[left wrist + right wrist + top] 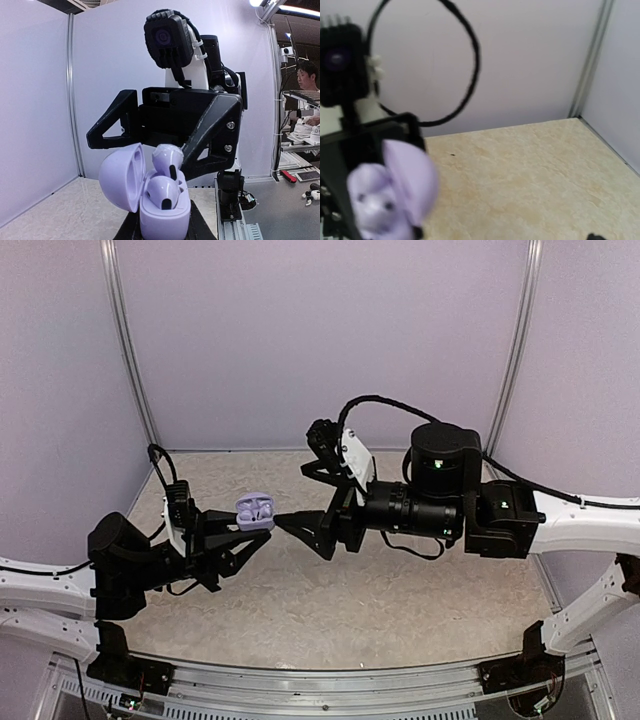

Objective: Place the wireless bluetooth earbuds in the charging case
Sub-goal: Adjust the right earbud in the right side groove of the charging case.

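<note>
Charging case (254, 510): small round clamshell puck, glossy pale-lavender plastic, hinged open with the domed half tipped to the side. It's held up off the table (400, 590), over its left half and roughly midway between near and far edges. The left gripper (245, 532), matte black angular plastic fingers, is clamped on the lower half of the case from beneath. Both earbuds are inside the case. One earbud (161, 192) sits low in its hollow. The second earbud (167, 159) stands higher behind it and may not be fully seated. Both are smooth rounded lavender shells with a dark strip on the stem. The right gripper (300, 533), black triangular-framed fingers with visible screws, faces the case just beside it. Its jaws are spread wide, gripping nothing. Table top is beige, mottled, stone-look and matte. Walls are plain pale panels with metal corner strips. A black cable (465, 60) loops behind the left arm. The right wrist view shows the case blurred.
</note>
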### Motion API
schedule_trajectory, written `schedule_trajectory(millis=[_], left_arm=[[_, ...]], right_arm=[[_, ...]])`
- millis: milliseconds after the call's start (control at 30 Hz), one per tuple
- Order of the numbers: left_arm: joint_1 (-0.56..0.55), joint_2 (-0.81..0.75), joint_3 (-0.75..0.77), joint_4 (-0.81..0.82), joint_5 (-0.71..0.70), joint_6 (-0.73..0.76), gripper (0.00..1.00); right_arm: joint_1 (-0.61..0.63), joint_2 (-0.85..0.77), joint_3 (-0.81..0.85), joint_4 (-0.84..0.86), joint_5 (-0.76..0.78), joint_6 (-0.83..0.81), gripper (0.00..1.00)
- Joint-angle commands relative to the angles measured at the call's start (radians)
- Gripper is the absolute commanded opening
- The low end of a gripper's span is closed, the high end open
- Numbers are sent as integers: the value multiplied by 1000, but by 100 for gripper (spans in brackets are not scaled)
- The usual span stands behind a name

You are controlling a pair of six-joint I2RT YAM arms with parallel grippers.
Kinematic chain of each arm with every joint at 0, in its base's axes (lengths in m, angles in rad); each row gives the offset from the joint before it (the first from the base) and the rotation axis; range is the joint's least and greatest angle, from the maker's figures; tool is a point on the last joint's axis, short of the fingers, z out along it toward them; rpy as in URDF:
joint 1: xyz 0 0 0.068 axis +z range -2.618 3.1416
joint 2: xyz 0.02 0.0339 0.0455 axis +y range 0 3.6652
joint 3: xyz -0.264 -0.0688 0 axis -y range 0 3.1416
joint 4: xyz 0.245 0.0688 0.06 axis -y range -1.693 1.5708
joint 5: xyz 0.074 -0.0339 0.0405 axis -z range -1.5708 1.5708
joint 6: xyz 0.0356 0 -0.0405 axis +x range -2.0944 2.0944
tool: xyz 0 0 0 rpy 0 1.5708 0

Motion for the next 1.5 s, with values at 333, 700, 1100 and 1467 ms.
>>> schedule_trajectory(millis=[333,700,1100,1467], left_arm=[[-2,-1,3,18,3,8,7],[-3,18,23,-27,-45,15,7],[-10,37,30,-27,-43,27,7],[-23,43,45,-48,-51,60,6]], right_arm=[[-27,-92,-45,14,-200,-5,72],[2,-48,36,-81,-198,7,47],[6,-5,86,-113,-144,26,25],[15,0,79,-132,-153,26,23]])
